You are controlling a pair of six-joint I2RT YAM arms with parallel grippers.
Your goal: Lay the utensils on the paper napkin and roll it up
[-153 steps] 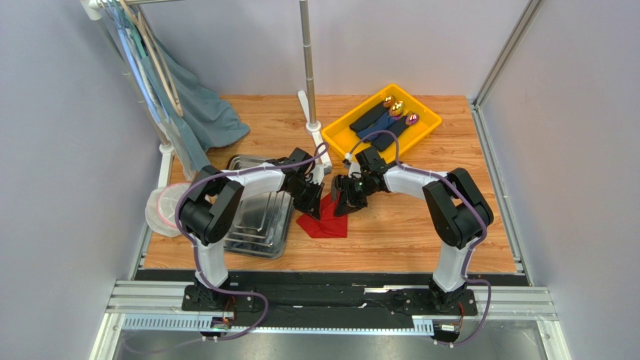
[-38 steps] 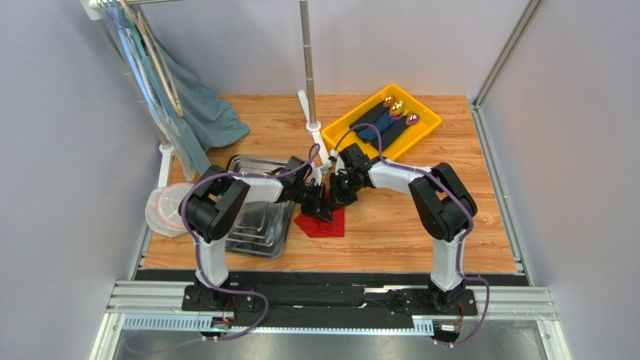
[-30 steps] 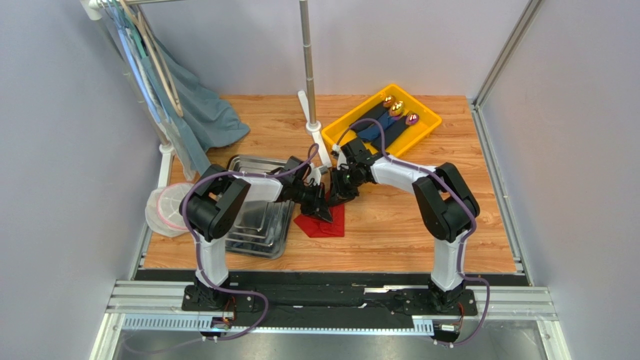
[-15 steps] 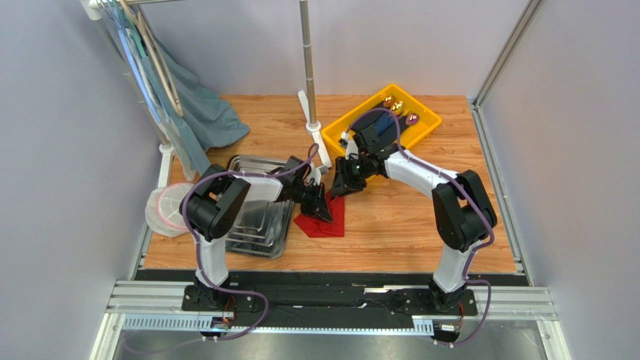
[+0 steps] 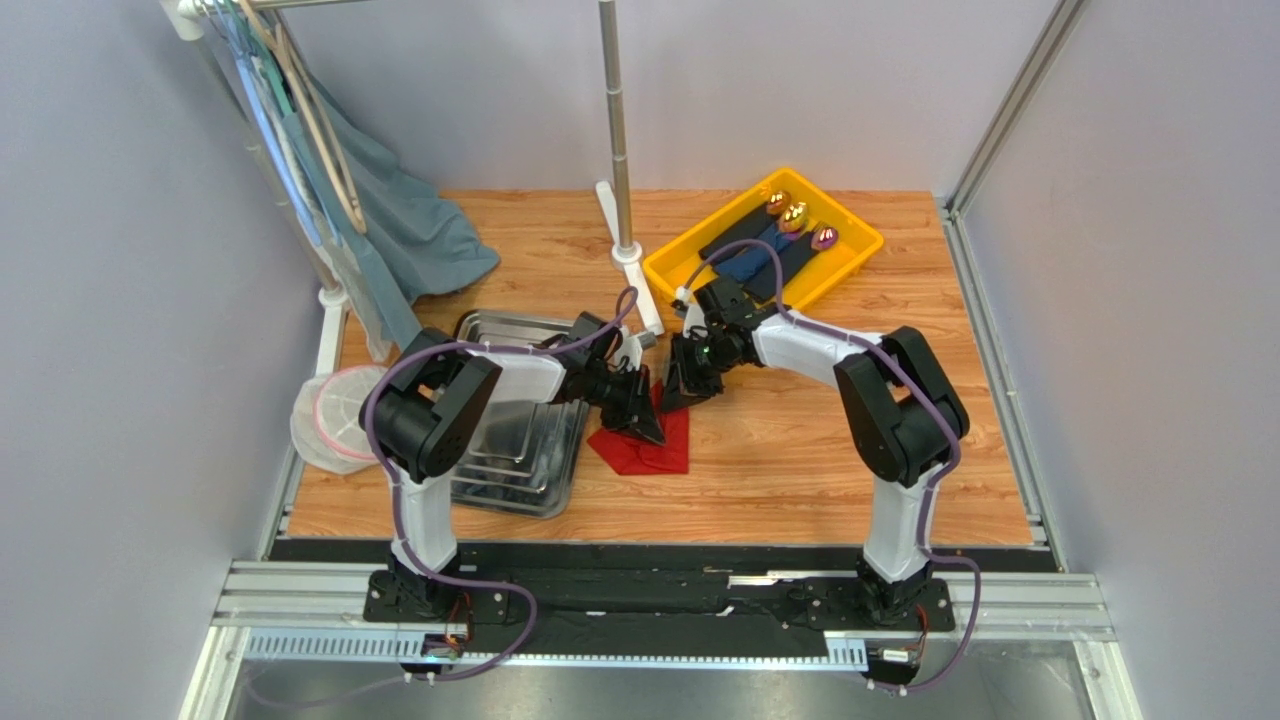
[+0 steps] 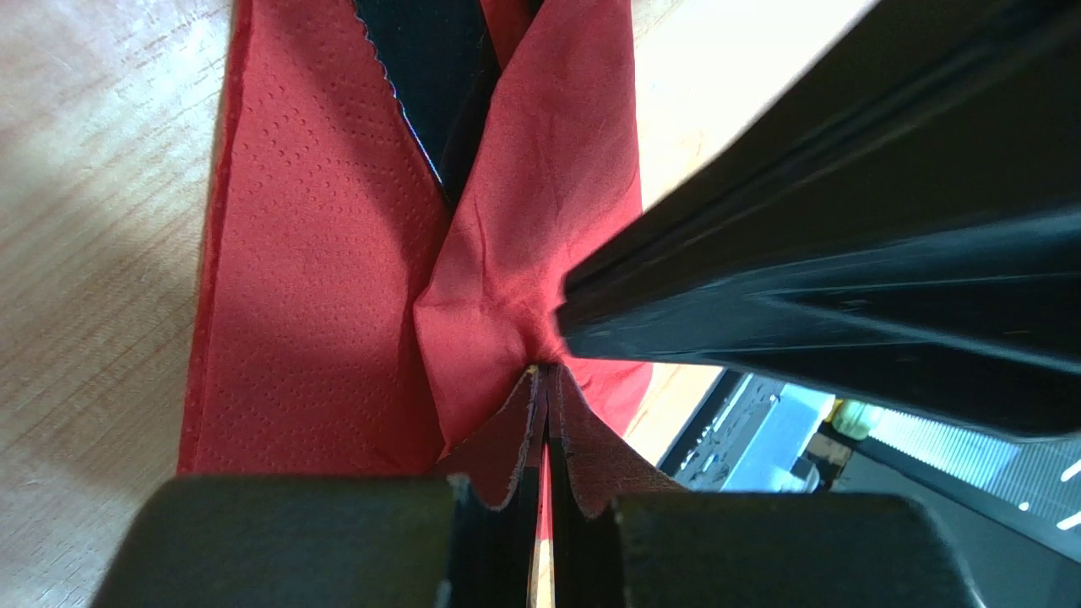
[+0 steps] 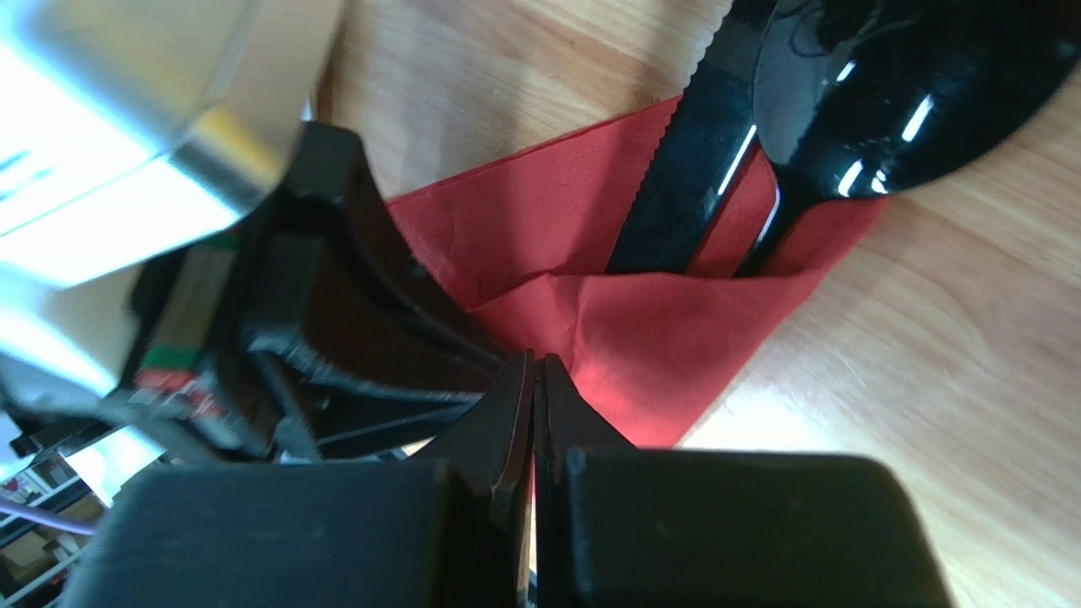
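Left tool (image 6: 546, 380) pinches the folded paper napkin (image 6: 317, 253), midway between the bench's (image 5: 781, 450) side edges. Right tool (image 7: 533, 374), fingers pressed together, touches the fold. Utensils (image 7: 692, 165) poke out!

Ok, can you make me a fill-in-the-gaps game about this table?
The paper napkin is coloured ____.
Beside the black knife lies a black ____.
The bin holding the dark rolls is ____.
Missing words: red, spoon, yellow.
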